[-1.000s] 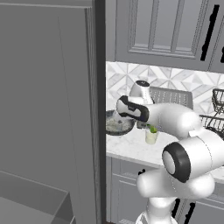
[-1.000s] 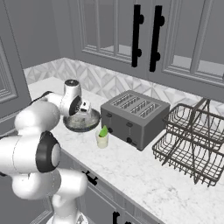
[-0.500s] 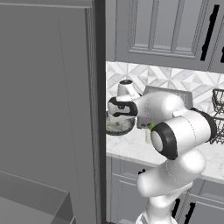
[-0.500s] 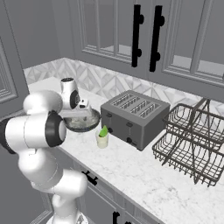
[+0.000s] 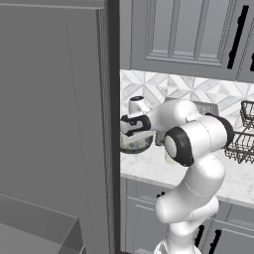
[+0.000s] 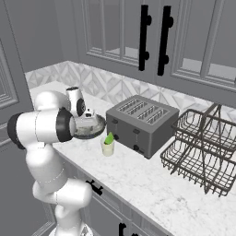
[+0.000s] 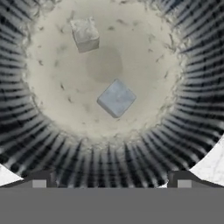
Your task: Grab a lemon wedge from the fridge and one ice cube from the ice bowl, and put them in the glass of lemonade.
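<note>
Above the bowl (image 7: 39,144) hung the gripper (image 7: 111,178), jaws wide apart, empty; two ice cubes (image 7: 116,98) lay inside; glass (image 6: 108,146) just beside.

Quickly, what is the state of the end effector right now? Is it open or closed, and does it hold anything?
End effector: open and holding nothing, poised above the ice bowl, where two ice cubes lie.
</note>
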Available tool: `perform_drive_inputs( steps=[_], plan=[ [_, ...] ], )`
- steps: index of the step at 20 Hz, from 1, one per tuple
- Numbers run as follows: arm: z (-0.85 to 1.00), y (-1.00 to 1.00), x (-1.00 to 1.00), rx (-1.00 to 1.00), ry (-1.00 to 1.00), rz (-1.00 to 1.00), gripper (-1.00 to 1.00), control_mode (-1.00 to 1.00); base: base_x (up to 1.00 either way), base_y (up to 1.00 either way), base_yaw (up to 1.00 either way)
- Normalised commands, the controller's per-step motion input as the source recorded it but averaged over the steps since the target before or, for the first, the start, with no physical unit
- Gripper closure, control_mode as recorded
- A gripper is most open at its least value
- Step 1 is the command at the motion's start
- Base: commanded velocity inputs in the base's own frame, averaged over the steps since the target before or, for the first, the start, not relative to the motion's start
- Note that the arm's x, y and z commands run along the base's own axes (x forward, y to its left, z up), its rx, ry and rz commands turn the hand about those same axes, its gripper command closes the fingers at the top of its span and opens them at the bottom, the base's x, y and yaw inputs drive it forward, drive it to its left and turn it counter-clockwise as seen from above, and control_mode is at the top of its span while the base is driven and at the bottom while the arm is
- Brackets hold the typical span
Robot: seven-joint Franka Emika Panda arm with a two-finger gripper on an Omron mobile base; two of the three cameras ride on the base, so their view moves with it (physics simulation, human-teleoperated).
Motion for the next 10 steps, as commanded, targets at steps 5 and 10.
perform_drive_inputs(
  steps=[5,10],
  plan=[
    [-0.3,0.0,0.08,-0.01,0.0,0.03,-1.0,-1.0,0.0,0.0,0.0],
    [0.02,0.0,0.0,0.0,-0.04,0.01,-1.0,-1.0,0.0,0.0,0.0]
  ],
)
